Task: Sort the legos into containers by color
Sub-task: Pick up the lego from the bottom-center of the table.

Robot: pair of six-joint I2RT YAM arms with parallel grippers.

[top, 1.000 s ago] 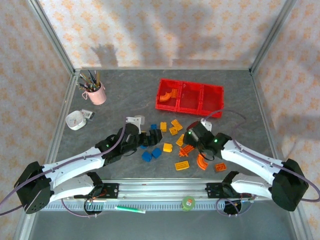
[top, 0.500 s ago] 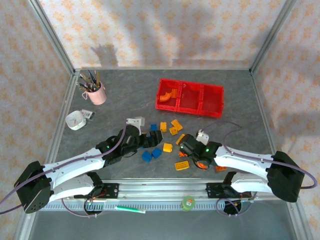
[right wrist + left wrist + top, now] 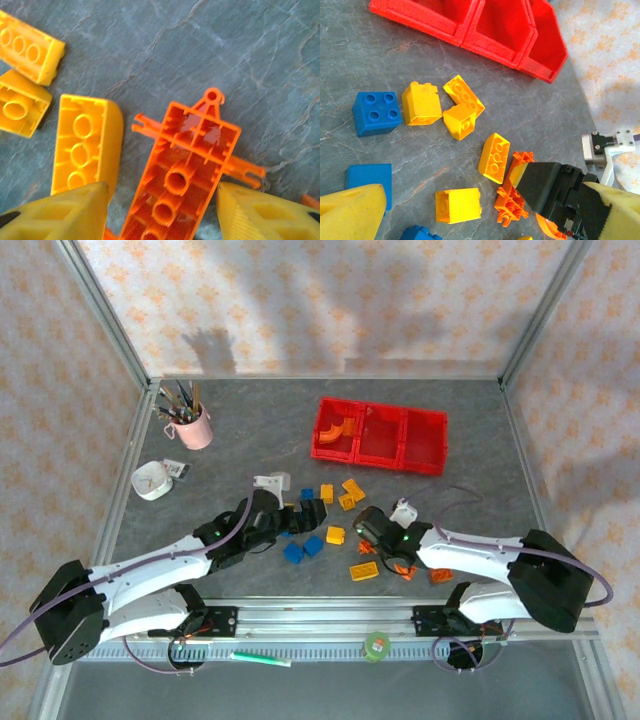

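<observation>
The grey table carries the red containers toward its far edge, right of centre, with an orange arch lying in the left bin. The legos are scattered between the tray and the near edge. The left gripper hangs high over blue and yellow ones, jaws spread wide and gripping nothing. The right gripper has its jaws spread either side of an upside-down orange brick, which lies flat just beside a yellow brick
</observation>
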